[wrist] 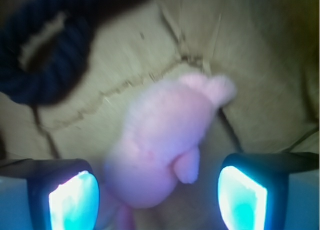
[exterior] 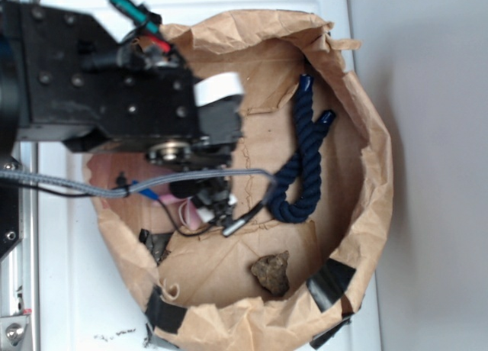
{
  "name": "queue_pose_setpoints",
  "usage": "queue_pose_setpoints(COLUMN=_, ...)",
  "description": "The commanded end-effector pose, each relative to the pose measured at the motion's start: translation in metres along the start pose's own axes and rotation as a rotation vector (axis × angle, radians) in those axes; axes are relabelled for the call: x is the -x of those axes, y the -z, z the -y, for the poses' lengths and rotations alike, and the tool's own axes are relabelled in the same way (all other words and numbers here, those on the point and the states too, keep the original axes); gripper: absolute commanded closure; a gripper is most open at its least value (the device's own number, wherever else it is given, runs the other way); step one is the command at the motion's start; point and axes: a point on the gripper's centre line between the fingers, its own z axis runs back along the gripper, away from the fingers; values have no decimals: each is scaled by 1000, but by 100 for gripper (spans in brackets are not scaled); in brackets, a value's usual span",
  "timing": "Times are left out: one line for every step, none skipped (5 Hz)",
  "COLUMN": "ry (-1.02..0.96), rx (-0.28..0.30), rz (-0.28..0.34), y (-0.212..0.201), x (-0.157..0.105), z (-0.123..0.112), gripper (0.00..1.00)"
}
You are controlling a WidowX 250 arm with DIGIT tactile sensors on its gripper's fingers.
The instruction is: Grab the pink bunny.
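The pink bunny lies on brown paper, filling the middle of the wrist view, blurred and close. Its lower body sits between my two glowing pads, with a gap on each side, so my gripper is open around it without touching. In the exterior view only a pink sliver of the bunny shows under the black arm, and my gripper is mostly hidden there by the arm and cables.
All of this lies inside a crumpled brown paper bag with rolled-down walls. A navy rope is coiled to the right of the bunny, and a brown lump rests near the front wall. Black tape patches the rim.
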Motion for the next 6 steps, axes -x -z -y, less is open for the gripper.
queue_pose_setpoints(ry=-36, rx=-24, rz=45, y=30, x=-3, z=7, gripper=0)
queue_pose_setpoints(ry=-72, rx=-50, rz=56, y=32, x=0, z=11, gripper=100)
queue_pose_setpoints(ry=-78, rx=-50, rz=63, y=25, x=1, z=11, gripper=100)
queue_pose_setpoints(ry=-57, rx=-38, rz=35, y=8, x=-2, z=10, gripper=100)
queue_pose_setpoints(ry=-51, rx=0, rz=15, y=-32, x=-8, z=8, gripper=100)
queue_pose_setpoints(ry=-90, rx=21, rz=0, y=-78, x=-19, z=8, gripper=100)
